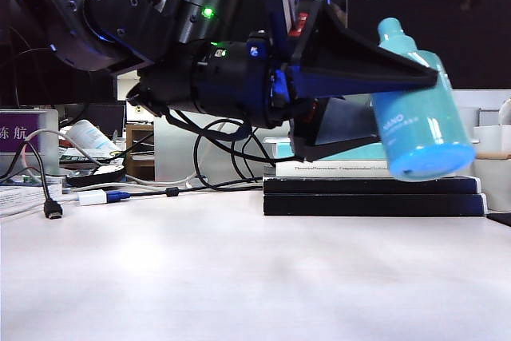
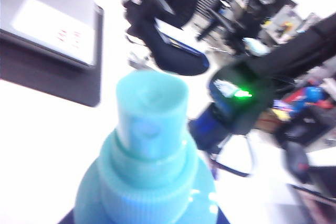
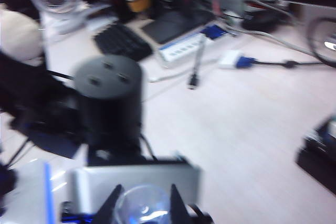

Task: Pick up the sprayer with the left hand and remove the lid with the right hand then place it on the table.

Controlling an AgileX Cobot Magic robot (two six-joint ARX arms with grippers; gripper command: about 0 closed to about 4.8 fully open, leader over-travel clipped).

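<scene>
The left hand's gripper [image 1: 435,109], black with long wedge-shaped fingers, clamps the small teal plastic sprayer bottle [image 1: 417,109] and holds it tilted, well above the pale pinkish-white counter [image 1: 239,269], its bare spray nozzle uncapped. The right hand's gripper [image 3: 142,203] has its dark fingers narrowed on the tiny clear plastic lid [image 3: 140,205], apparently gripped, though blur softens this view. Behind lie stacked dark books [image 1: 374,196].

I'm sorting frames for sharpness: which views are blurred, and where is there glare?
Exterior view: mostly sharp; the sprayer in the left pincer shows a bright glint, soft glare on the table. Left wrist view: sprayer nozzle close and out of focus, background smeared. Right wrist view: blurred throughout; the clear lid between the right pincer fingertips is hazy.
</scene>
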